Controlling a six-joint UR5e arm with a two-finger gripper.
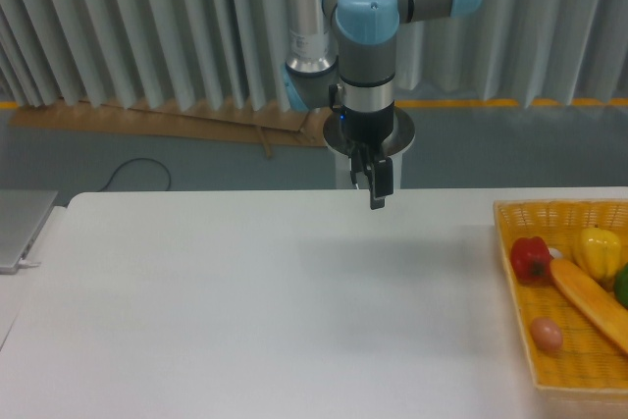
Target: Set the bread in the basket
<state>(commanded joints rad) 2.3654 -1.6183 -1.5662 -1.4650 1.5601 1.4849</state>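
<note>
From my seat I see the grey arm with light-blue joint caps standing behind the far edge of the wide white counter, its wrist pointing straight down. The black two-finger claw hangs high above the counter's far edge, near the middle of the view, and holds nothing. It is turned edge-on to my camera, so the fingers overlap into one dark shape and I cannot tell whether they are apart or together.

The long, slim orange-yellow loaf of bread lies inside the large rectangular yellow-orange woven basket, which sits at the right end of the counter and is cut off by the picture's edge. The loaf runs diagonally, its far-left rounded end toward the middle of the basket and the rest slanting down to the right, where it leaves my view.

Sharing the basket with it are a red bell pepper at the upper left, just beside the loaf's left end, a yellow bell pepper behind the loaf, a sliver of something green at the right edge, and a small pinkish egg-shaped item in front of the loaf.

The claw is well apart from the basket, off to its left. At the far left edge a flat grey slab lies beside the counter. Pleated grey curtains hang behind.
</note>
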